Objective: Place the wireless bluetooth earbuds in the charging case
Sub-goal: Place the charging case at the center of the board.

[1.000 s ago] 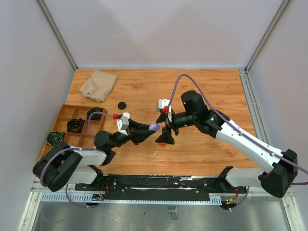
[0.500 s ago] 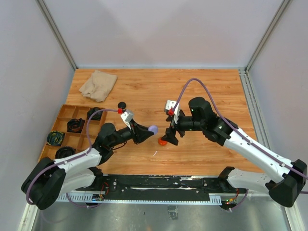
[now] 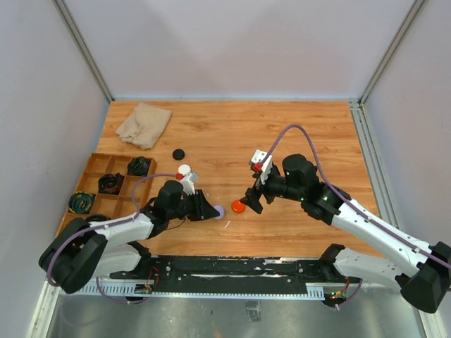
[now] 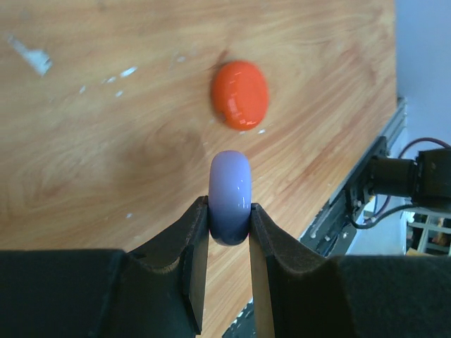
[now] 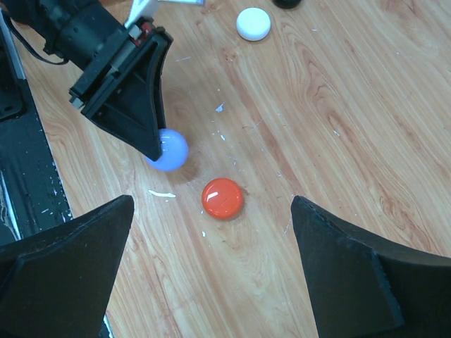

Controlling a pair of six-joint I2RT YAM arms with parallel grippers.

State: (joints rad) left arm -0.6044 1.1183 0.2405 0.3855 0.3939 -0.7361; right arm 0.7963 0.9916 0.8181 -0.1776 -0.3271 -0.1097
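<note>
Lilac round case (image 4: 230, 197) is pinched edge-on between the fingers of the left gripper (image 3: 211, 210), low centre in the top view, over the wooden table (image 3: 317, 134). Just right of it a red case (image 5: 223, 198) lies flat below the right gripper (image 3: 248, 202), whose jaws gape wide and hold nothing.

A glossy lilac puck (image 4: 231, 197) is seen between the black fingers of the left gripper (image 4: 229, 213). An orange-red puck (image 4: 240, 94), a white puck (image 5: 253, 23) and a black puck (image 3: 179, 153) are shown on the table (image 3: 310, 134), which is grained in warm light-brown wood. The cloth (image 3: 144, 124) is beige. The tray (image 3: 99, 156) is brown; its contents appear dark, perhaps black with green.
</note>
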